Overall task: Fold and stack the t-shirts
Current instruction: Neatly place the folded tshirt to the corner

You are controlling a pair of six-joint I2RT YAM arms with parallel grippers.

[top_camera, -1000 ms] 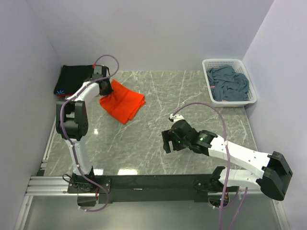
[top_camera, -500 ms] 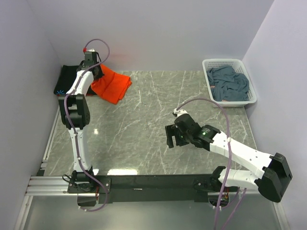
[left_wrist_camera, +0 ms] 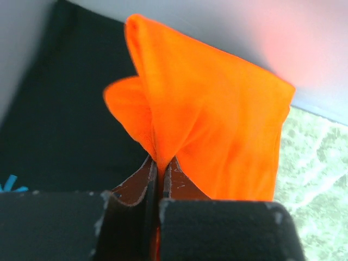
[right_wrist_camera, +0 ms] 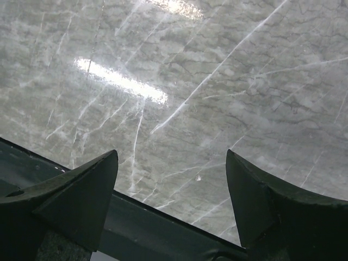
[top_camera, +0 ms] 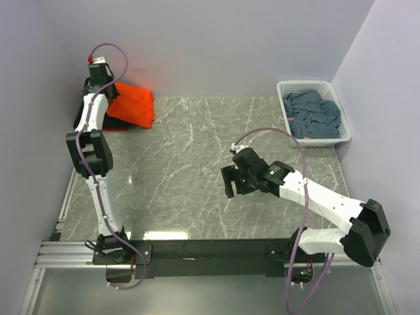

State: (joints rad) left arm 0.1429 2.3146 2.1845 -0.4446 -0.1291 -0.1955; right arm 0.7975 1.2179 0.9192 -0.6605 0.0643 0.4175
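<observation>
**Overhead and wrist views.** Grey marble-patterned tabletop (top_camera: 190, 164), glossy, with white veins and strip-light glare, enclosed by plain pale walls (top_camera: 216, 46) at the back and on both sides; a white plastic lattice basket (top_camera: 314, 85) sits in the far right corner beside the right wall, with the slate blue-grey t-shirt (top_camera: 314, 115) crumpled inside it; a black rail (top_camera: 210, 249) carrying both arm bases runs along the near edge.

The left arm is stretched to the far left corner; the left gripper (left_wrist_camera: 160, 163) has its jaws pressed together on a pinched fold of the bright orange t-shirt (left_wrist_camera: 217, 119), and the thin cloth rises from the jaws in a soft peaked ridge and drapes to the right. The orange cloth is over the black t-shirt (left_wrist_camera: 60, 109), a flat matte cloth by the back wall; whether it rests fully on it cannot be told. A small light-blue mark (left_wrist_camera: 11, 185) shows at the lower left of the wrist view; from overhead, the arm and the orange cloth cover nearly all of the black one.

The right gripper (top_camera: 233, 185) hangs over bare tabletop near the middle, well apart from every shirt, with its jaws wide apart and holding nothing; its dark wedge-shaped fingers (right_wrist_camera: 81, 190) frame veined stone and the rail's edge.
</observation>
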